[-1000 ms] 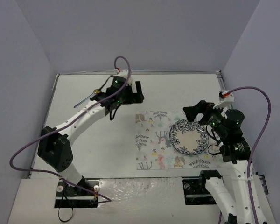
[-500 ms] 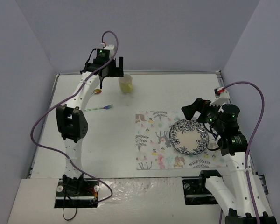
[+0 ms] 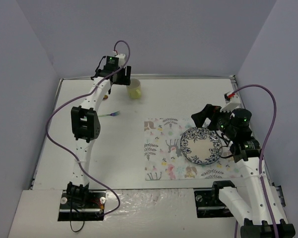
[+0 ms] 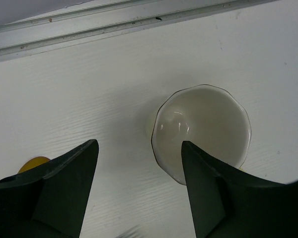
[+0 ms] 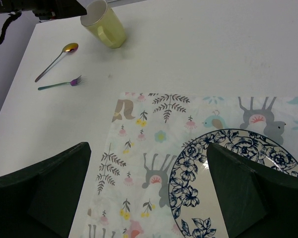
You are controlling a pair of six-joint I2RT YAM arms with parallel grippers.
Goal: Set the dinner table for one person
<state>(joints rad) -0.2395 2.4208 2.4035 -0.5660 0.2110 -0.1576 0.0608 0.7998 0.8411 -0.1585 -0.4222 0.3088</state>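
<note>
The tabletop [image 3: 188, 96] spread under both arms, with the cup [image 4: 201, 131] near its far edge. The left gripper [image 4: 139, 146] hung over the cup, part open and empty; it would do best to straddle the rim wall squarely, then pinch. The right gripper [image 5: 146, 148] gaped wide, empty.

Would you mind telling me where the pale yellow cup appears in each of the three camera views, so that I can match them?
Top external: the cup stands near the far edge, left of centre.
Left wrist: the cup is seen from above, right of centre.
Right wrist: the cup is at the top, left of centre.
Shared landmark: the left pincer, close by the cup in all three.
</note>
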